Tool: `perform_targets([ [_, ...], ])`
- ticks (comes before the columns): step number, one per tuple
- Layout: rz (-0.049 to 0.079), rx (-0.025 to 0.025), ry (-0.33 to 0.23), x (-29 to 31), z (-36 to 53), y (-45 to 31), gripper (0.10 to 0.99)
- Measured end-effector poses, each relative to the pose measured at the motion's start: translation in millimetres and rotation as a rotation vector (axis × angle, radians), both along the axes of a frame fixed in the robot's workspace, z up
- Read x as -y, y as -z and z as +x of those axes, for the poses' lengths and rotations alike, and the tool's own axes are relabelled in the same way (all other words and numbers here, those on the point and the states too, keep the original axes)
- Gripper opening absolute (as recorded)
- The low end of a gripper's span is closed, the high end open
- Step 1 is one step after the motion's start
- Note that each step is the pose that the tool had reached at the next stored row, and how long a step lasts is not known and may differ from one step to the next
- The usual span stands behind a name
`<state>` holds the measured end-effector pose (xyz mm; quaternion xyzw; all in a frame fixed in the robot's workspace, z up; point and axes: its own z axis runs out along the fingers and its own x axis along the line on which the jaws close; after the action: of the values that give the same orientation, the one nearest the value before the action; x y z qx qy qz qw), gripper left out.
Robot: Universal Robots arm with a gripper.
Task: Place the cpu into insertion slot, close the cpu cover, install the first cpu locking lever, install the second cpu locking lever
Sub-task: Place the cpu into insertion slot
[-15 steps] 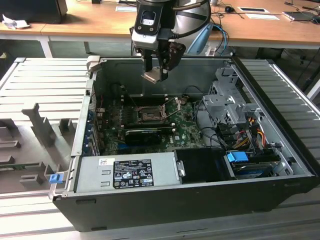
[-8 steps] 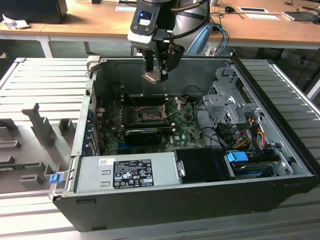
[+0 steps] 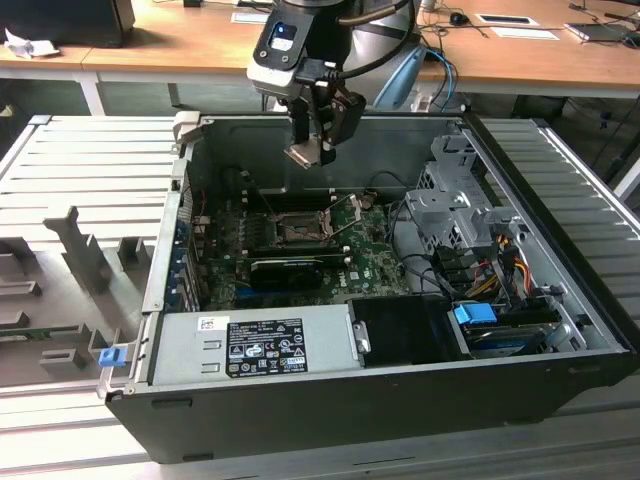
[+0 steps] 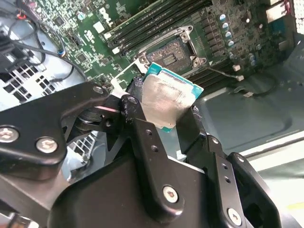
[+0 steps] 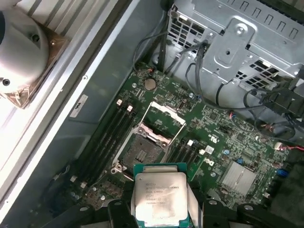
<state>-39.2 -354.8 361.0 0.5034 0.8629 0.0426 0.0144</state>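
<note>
My gripper (image 3: 312,152) hangs above the open computer case, shut on the cpu (image 3: 304,155), a small pale silver square chip. In both wrist views the cpu (image 4: 167,103) (image 5: 159,197) sits clamped between the black fingers (image 4: 135,114), well above the board. The insertion slot (image 3: 298,230) (image 5: 141,153) (image 4: 172,53) lies below and ahead of it amid the green motherboard (image 3: 370,255), dark and bare inside. The cpu cover (image 5: 161,124) stands flipped up on the slot's right side, and two thin locking levers (image 3: 345,210) stick up beside the slot.
A long black card (image 3: 285,270) lies just in front of the slot. A grey power supply (image 3: 255,345) fills the case's front, a drive cage (image 3: 455,200) with cables its right in the exterior view. Memory sockets (image 5: 111,137) flank the slot. A grey fixture plate (image 3: 70,260) lies left.
</note>
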Motion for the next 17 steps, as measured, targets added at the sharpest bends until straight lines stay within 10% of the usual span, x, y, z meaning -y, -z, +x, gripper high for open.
perform_targets([
  [17,0.0,0.0,0.243,0.0,0.0,5.9,0.525],
])
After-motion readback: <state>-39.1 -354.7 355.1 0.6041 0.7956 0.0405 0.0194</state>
